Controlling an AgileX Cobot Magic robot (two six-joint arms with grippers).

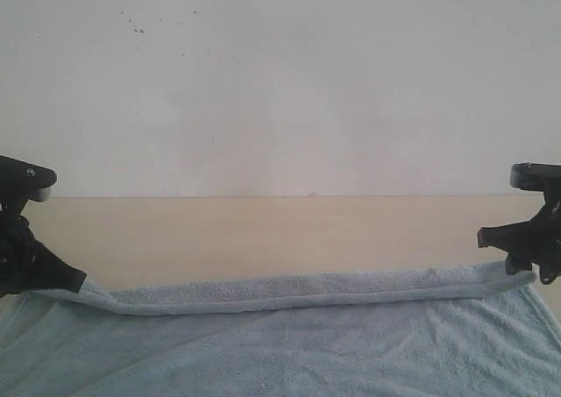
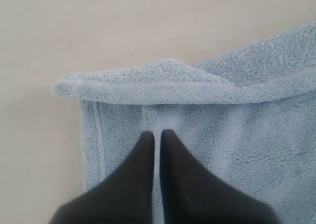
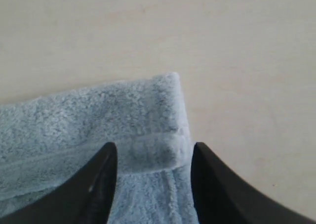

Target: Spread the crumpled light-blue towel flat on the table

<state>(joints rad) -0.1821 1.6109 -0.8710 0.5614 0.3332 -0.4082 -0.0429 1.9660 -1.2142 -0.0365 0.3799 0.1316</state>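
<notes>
The light-blue towel (image 1: 280,344) lies spread across the near part of the beige table (image 1: 263,230). Its far edge is folded back on itself in a long band (image 1: 289,290). My left gripper (image 1: 74,281) is at the towel's far left corner. In the left wrist view its fingers (image 2: 157,134) are pressed almost together above the towel (image 2: 237,150), on the near side of the folded hem. My right gripper (image 1: 526,270) is at the far right corner. It stands open (image 3: 153,150), straddling the folded corner of the towel (image 3: 98,120).
Bare table (image 3: 237,46) stretches beyond the towel up to the white speckled wall (image 1: 280,81). The towel runs out of the exterior view at the near edge and both sides. No other objects are in sight.
</notes>
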